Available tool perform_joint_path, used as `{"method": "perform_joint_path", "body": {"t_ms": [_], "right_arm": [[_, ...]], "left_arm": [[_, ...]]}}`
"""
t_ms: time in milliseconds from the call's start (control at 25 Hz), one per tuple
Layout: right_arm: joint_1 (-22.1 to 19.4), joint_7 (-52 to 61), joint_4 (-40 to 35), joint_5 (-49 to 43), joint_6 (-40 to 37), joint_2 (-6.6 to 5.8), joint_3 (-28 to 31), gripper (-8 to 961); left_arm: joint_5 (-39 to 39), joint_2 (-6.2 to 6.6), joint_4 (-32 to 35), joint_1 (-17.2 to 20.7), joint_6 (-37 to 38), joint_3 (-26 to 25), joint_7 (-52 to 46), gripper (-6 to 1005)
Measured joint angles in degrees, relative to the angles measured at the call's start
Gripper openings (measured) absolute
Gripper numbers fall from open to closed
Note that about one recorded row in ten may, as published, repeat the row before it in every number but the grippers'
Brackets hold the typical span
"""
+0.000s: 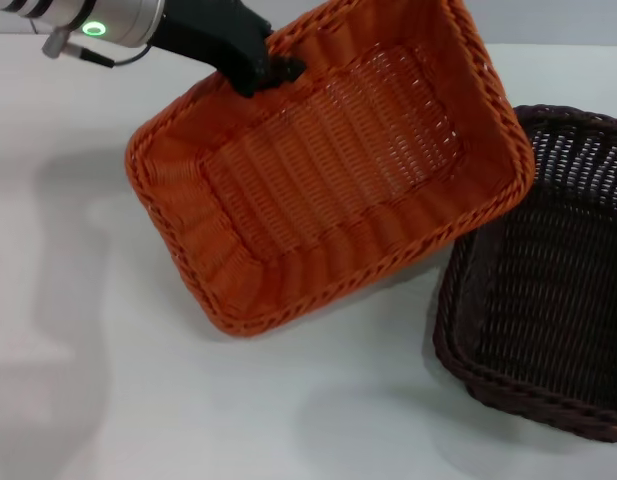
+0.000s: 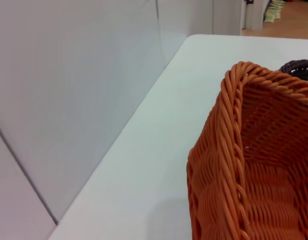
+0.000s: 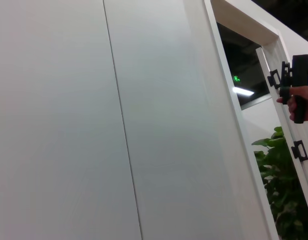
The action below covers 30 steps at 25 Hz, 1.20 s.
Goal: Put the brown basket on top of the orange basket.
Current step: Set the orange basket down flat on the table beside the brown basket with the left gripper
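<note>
The brown basket [image 1: 548, 290] sits flat on the white table [image 1: 288, 420] at the right of the head view, its right side running off the picture edge and its near rim close to the bottom edge. The orange basket [image 1: 328, 170] is up in the air and tilted, its open face turned toward the camera, its right corner overlapping the brown basket's left rim from above. The left gripper [image 1: 263, 68] is clamped onto the orange basket's far rim near its middle, black fingers pinching the braided edge. Bare tabletop spreads wide to the left and in front of both baskets, with only shadows lying on it.

Over to the left wrist view: the orange basket [image 2: 253, 165] fills the lower right, braided rim and one corner up close, woven wall dropping away beneath. A sliver of the brown basket [image 2: 299, 68] peeks over that rim. The table [image 2: 158, 150] runs open alongside, its long edge meeting a pale wall panel [image 2: 69, 100].

Right wrist view: nothing of the work here, just grey wall panels [image 3: 94, 120], a window frame [image 3: 243, 65], a green plant [image 3: 283, 185] and a person's hand [image 3: 299, 102] holding a black device at the picture's edge. The right gripper is out of sight in every view.
</note>
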Motion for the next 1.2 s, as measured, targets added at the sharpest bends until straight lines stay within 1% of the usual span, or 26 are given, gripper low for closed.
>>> {"method": "perform_joint_path", "body": {"t_ms": [80,120,160,200,240,400,480,640,680,720,800,920,960,1000,1200], "right_arm": [[-0.05,0.0,-0.01,-0.01,0.09,0.0,0.01,830],[-0.08,0.0,-0.01,-0.03,0.12,0.0,0.0,830],[-0.1,0.0,-0.01,-0.03,0.16,0.0,-0.03,829],[-0.11,0.0,-0.01,-0.03,0.21,0.0,-0.08,829],[-0.15,0.0,0.0,-0.04,0.25,0.01,-0.23,829],[-0.51,0.0,0.13,-0.03,0.28,0.08,-0.67,829],[-0.79,0.0,0.09,-0.03,0.29,0.09,-0.68,830],[-0.84,0.0,0.01,-0.04,0.28,0.12,-0.87,830],[-0.78,0.0,0.0,-0.03,0.28,0.14,-1.05,830],[-0.72,0.0,0.0,-0.02,0.29,0.16,-1.3,830],[-0.61,0.0,-0.01,0.16,0.29,0.19,-1.99,830],[-0.47,0.0,-0.08,0.23,0.28,0.19,-2.19,829],[-0.47,0.0,-0.27,0.18,0.28,0.19,-2.19,829],[-0.48,0.0,-0.41,0.13,0.28,0.19,-2.19,829],[-0.27,0.0,-0.7,0.02,-0.08,0.19,-2.56,829]], "left_arm": [[0.47,0.06,-0.46,-0.57,0.54,-0.01,3.61,158],[0.47,0.06,-0.46,-0.57,0.54,-0.01,3.61,158],[0.76,0.09,-0.59,-0.76,0.83,-0.02,6.44,157],[0.76,0.09,-0.59,-0.76,0.83,-0.02,6.44,156],[1.77,0.15,-0.78,-1.22,2.13,-0.06,10.34,156],[2.76,0.15,-0.86,-1.5,3.94,0.16,11.4,154],[4.38,-0.03,-0.91,-1.53,7.35,1.6,14.61,153],[5.59,-0.05,-0.98,-1.72,8.56,2.07,15.27,153],[6.54,-0.1,-1.72,-2.22,10.23,2.22,16.36,153],[6.81,-0.23,-4.59,-3.83,12.82,2.45,21.13,153],[6.62,-0.3,-5.42,-4.22,14.08,2.78,23.04,153],[6.5,-0.43,-7.6,-4.96,18.35,4.31,25.88,154],[6.5,-0.43,-7.6,-4.96,18.35,4.31,25.88,154],[6.78,-0.36,-9.48,-5.91,19.85,4.98,26.75,154],[6.87,-0.38,-11.04,-6.53,20.41,6.15,29.03,154]]}}
